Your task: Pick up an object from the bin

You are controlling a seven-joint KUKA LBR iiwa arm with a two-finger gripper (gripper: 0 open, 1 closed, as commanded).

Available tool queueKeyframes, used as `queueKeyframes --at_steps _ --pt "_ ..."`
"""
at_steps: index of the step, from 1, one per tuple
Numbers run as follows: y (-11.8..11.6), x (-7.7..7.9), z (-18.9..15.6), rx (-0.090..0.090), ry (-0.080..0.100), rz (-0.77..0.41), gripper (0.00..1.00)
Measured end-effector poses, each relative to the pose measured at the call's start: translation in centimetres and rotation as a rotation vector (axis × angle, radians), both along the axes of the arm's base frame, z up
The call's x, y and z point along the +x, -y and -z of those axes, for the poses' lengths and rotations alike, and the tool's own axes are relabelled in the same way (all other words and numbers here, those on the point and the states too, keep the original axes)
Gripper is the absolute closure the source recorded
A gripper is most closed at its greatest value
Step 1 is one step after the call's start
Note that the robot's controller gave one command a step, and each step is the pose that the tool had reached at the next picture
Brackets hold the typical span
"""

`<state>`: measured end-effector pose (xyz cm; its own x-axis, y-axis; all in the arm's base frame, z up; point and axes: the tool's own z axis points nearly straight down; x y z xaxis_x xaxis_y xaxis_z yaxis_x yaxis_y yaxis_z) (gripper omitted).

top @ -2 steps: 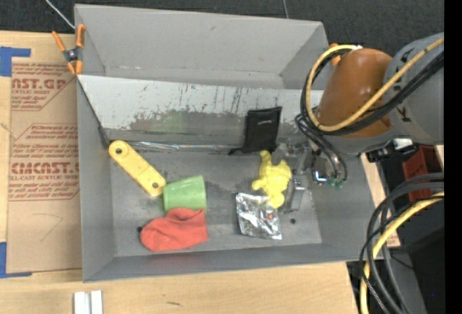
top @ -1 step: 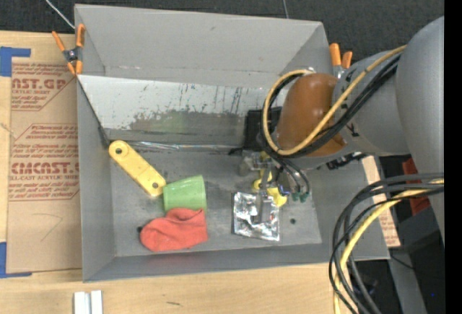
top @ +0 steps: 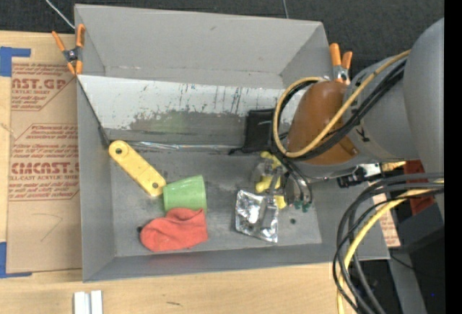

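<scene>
- Just under my claw [top: 278,193], nearer the bin's [top: 180,53] front wall, lies a crumpled silver foil packet [top: 254,217].
- Its long axis runs roughly from my claw toward that wall.
- Whether my claw is apart or together, I cannot tell.

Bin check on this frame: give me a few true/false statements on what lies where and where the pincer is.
1. The green cup lies on its side between the yellow flat piece and the red cloth. True.
2. The pincer is over the red cloth. False: it is at the right of the bin, just above the crumpled silver wrapper.
3. The yellow flat piece stands upright against the back wall. False: it lies flat on the floor at the left, one end by the green cup.
4. A black thing sits at the foot of the back wall, close to the arm. True.
</scene>
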<state>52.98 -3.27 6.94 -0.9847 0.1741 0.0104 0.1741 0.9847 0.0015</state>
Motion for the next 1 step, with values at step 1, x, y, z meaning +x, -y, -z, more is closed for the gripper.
queueKeyframes --at_steps 1 --pt "-0.19 -0.85 -0.04 -0.002 0.008 -0.094 1.00"
